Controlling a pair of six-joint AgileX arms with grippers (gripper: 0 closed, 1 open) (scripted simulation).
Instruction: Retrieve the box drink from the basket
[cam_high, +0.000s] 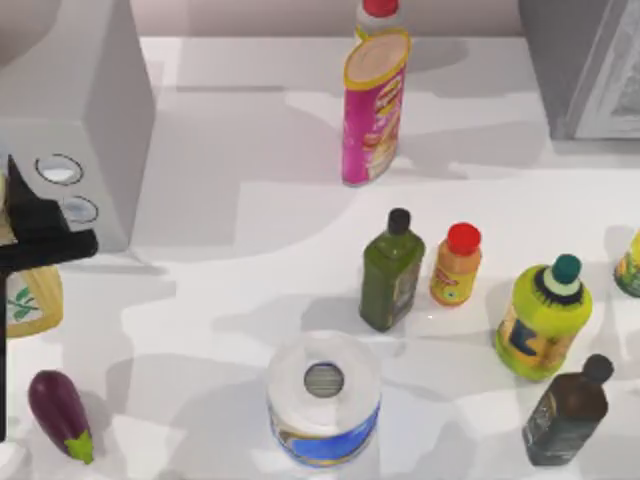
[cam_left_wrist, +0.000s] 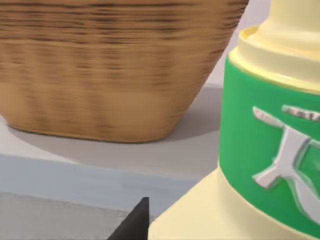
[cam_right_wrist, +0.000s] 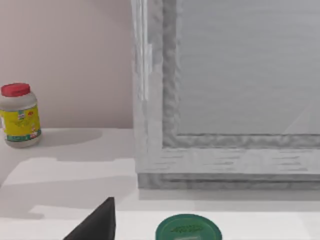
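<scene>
Closest in the left wrist view is the box drink, with a green band bearing a pale emblem, pale yellow sides and a pale neck rising above the band. It is out of the woven basket, which stands apart behind it on a grey surface; what the basket holds cannot be seen past its wall. One dark fingertip touches the carton's lower side. From the top view, the left tool reaches in over the table's left edge, closed on the carton, whose pale body with a leaf mark extends from under the tool toward the front edge. Its long axis runs roughly front to back, but I cannot tell whether it is upright or tilted. An eggplant lies near the front left corner, and a white box stands at the back left. A paper roll stands at the front middle. Right of it are a dark green bottle, an orange bottle, a lime-yellow bottle and a brown bottle. A tall pink can stands toward the back edge. From the right wrist view, the right tool is parked near a grey cabinet, with a red-lidded jar by the wall and a green cap just below.
</scene>
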